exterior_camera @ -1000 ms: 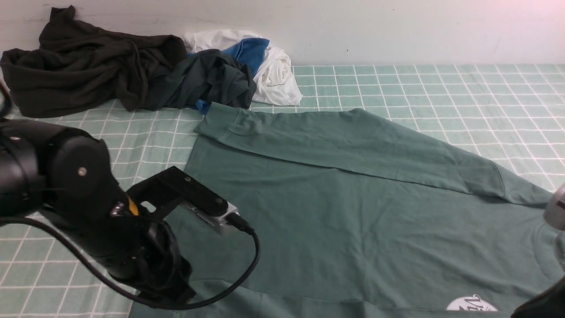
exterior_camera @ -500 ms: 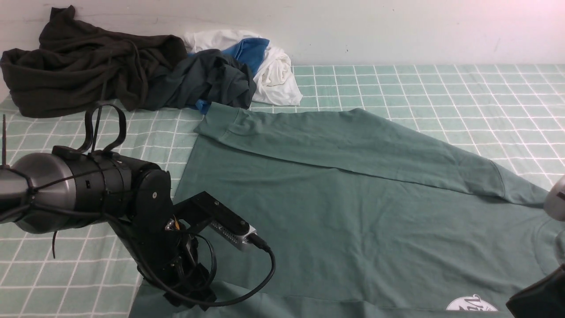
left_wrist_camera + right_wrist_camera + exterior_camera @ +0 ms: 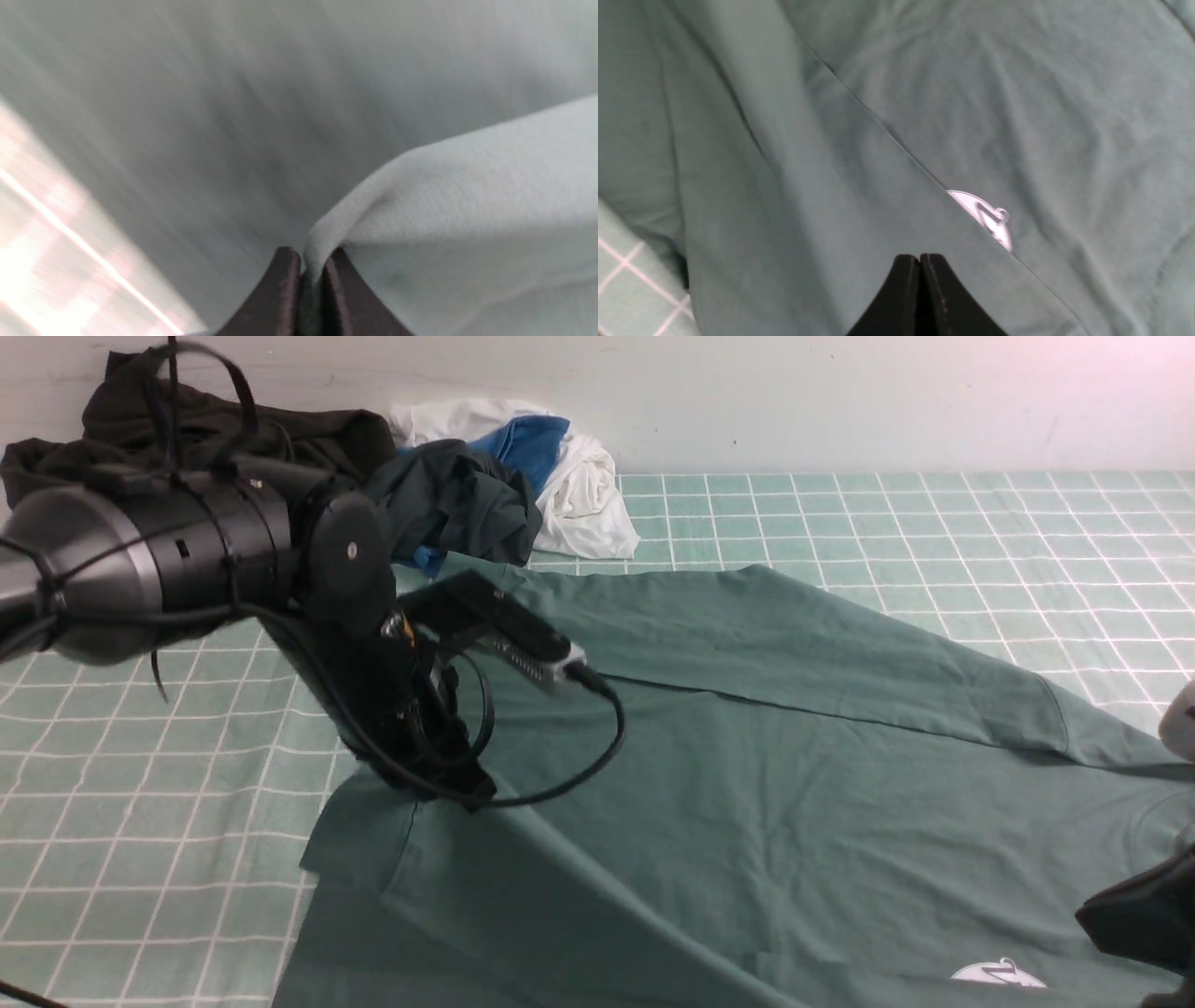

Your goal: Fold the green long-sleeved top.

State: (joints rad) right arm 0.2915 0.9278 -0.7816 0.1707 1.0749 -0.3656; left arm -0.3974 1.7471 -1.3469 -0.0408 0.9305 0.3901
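Pinching cloth, that's the left gripper (image 3: 312, 263): jaws nearly together on a thin ridge of the top (image 3: 766, 784), and the fabric tents up from the tips. In the front view the held spot is on the top's near left edge, raised off the table (image 3: 934, 523), with a loose flap hanging below it.

From that pinch the top runs away to the right and toward the front. Its long axis goes left to right, with the print (image 3: 985, 217) at the near right end. One sleeve (image 3: 794, 644) lies folded across the far side. So the left arm has the near end, and any fold, I'd judge, has to travel mainly backward over the body.

Left forearm reaches in level from the left, with the wrist bent steeply down.

The right gripper (image 3: 920, 261) hangs over the print end, jaws pressed together with no cloth visible between them. A pile (image 3: 448, 495) of dark, white and blue clothes sits at the back, touching the top's far corner.
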